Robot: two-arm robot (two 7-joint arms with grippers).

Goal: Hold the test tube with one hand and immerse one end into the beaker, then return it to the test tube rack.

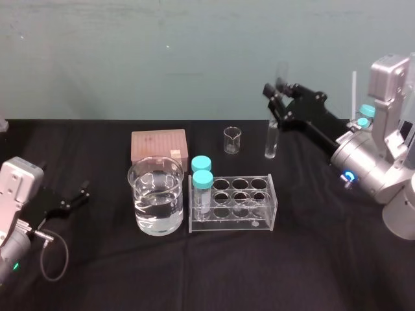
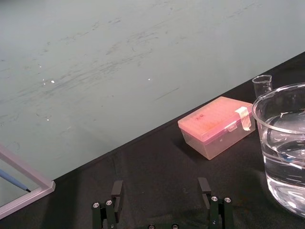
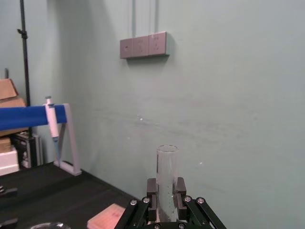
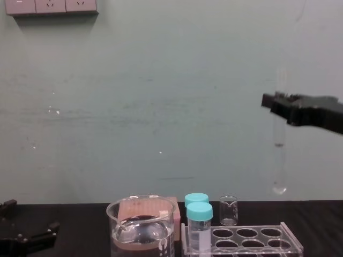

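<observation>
left gripper (image 1: 81,194): low at the left end of the table (image 1: 324,272), jaws spread wide and empty. I judge it is parked so that one arm does the work alone.
beaker (image 1: 144,207): just ahead of the left gripper, toward the middle, and well below and left of the right gripper. It is part-filled with clear liquid, and its mouth is open for a dip from above.
test tube rack (image 1: 262,219): down below the right gripper. Two teal-capped vials (image 1: 202,173) stand at its left end, and the other holes are free for the return.
test tube (image 4: 278,155): upright in the right gripper, gripped near its open top. The round end hangs clear above the rack and the beaker's rim.
right gripper (image 4: 276,101): raised and clamped on the test tube. By my judgement the next move is a carry leftward, then a lowering.
</observation>
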